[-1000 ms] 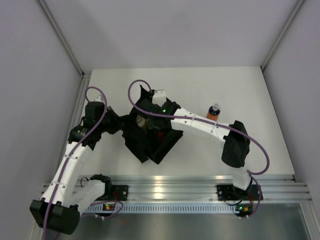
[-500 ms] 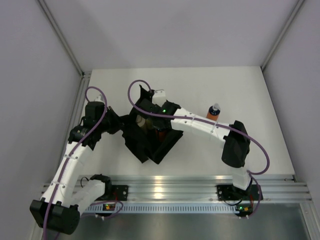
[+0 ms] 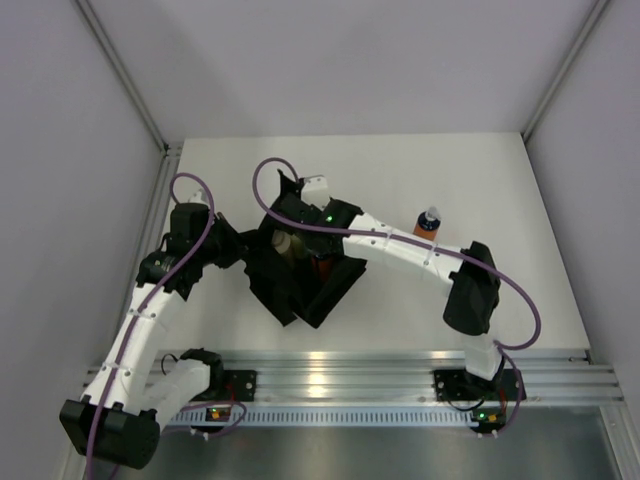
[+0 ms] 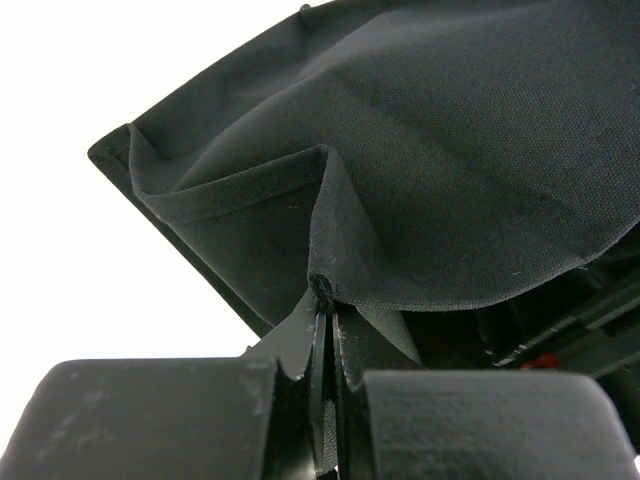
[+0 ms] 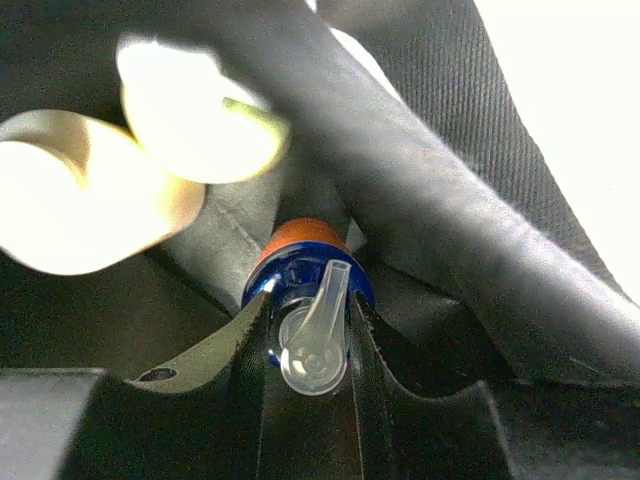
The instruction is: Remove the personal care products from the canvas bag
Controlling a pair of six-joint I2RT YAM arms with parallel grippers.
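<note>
Black cloth sits in the middle of the table [image 3: 400, 170]: that is the bag [image 3: 300, 285]. At the bag's 9 o'clock side, the left gripper [image 4: 325, 300] is pinched tight on a fold of the rim and holds the mouth up. The right gripper [image 5: 312, 325] reaches into the bag from 3 o'clock. Its jaws are closed on the top of an orange bottle [image 5: 300, 240], right at the blue band. The pale bottles [image 5: 70, 215] lie near it in the bag, at 10 o'clock in the wrist view. A second bottle [image 3: 428, 222], orange too, stands on the table at 3 o'clock from the bag, well apart from it. I think the step is grabbing a bottle. Next it needs a slow lift straight up, so the floppy cloth does not catch it.
</note>
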